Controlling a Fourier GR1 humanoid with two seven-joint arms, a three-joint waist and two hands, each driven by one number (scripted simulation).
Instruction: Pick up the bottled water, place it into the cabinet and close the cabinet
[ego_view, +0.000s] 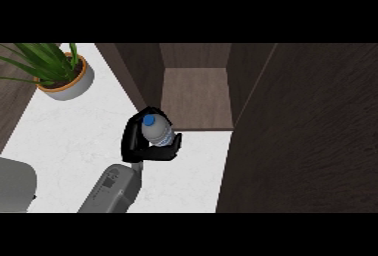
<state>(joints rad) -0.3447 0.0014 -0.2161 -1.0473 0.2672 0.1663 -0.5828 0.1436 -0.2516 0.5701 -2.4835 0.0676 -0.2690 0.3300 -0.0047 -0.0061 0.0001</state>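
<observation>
The left hand (140, 142) curls round one water bottle (157, 132) with a blue cap, just before the open cabinet (196, 95); one potted plant (59, 70) stands at the tabletop's (74, 135) far left corner.

The cabinet (196, 97) stands open ahead — its shelf bare between two side walls. Its dark door (310, 135) blocks the right, and a potted plant (63, 70) occupies the bench (66, 135) far left.

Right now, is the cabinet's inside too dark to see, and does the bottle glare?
Head view: the cabinet is dim inside yet readable; the bottled water in the left hand shows no glare, its blue cap clear; the counter is evenly lit.
</observation>
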